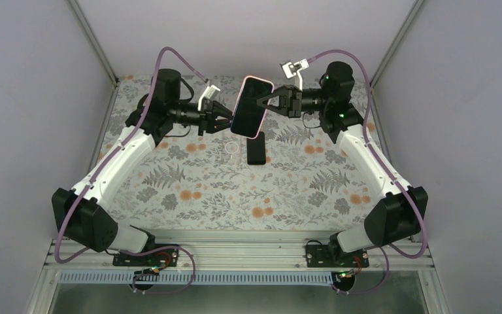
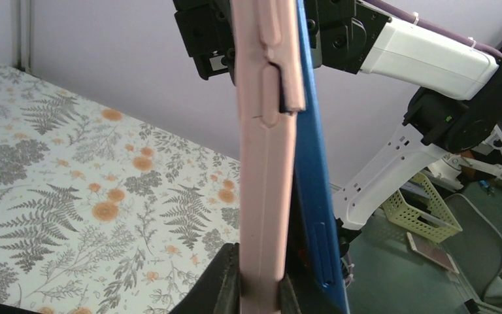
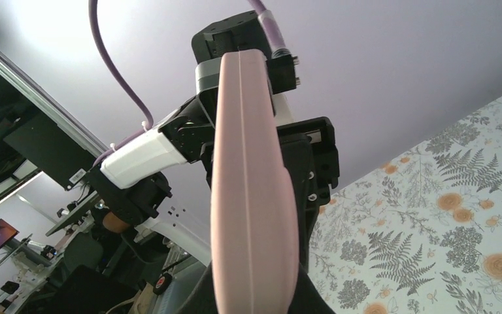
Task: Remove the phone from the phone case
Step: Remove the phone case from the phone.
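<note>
Pink phone case (image 2: 266, 196) between left gripper (image 2: 258, 276) fingers; right gripper (image 1: 263, 102) opposite

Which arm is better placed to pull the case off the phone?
Probably the left: the left gripper is shut on the pink case alone, the blue phone parted from it there; the right gripper clamps the opposite end.

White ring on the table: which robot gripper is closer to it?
Left. The left gripper holds the phone case in the air just behind the ring; the right gripper grips it farther back and right.
</note>
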Tool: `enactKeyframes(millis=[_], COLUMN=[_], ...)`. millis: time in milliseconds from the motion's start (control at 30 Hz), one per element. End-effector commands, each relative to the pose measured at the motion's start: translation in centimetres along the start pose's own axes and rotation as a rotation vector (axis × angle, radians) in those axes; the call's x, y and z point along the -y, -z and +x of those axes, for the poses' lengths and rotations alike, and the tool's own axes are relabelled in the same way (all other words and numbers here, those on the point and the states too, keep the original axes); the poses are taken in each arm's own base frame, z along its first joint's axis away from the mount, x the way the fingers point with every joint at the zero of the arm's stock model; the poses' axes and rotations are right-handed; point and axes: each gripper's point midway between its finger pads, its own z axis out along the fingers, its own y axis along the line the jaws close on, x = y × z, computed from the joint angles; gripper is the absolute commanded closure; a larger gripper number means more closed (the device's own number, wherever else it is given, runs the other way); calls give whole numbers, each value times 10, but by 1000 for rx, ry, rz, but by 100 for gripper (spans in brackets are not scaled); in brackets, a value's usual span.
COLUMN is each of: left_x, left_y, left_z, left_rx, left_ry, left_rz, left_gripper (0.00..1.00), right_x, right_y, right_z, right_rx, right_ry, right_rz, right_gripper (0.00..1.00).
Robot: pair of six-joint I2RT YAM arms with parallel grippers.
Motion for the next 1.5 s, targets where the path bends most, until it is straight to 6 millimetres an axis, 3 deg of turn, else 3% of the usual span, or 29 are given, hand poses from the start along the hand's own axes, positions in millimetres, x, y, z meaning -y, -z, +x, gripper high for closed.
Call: enactKeyframes(millis=[0,467,967,1100,1300,1467], left_x=[5,16,19,20,13,10], left_y=[-2,-3,-16,-24,-23,-20], left_z=[-28,-48,-59,-46,-24,-18], left_rx=[38,39,39,22,26,41], left_ry=[-96,-182,-188,-138,-11,47], left_rz=[2,25,50,84,109,110], left_gripper=[85,53,49,54,81,94], right_x=[-20,-20,-22,-22,-11,3], right_y=[-15,-38,-59,-60,-50,-36], right_z=[21,57,90,86,65,43], right_rx=[-93,-192,-253,-255,-217,-163], right_ry=[-22,-55,-89,-90,-74,-60], right_rz=[-114,-196,-235,-239,-196,-119], right_gripper=[96,96,96,96,96,92])
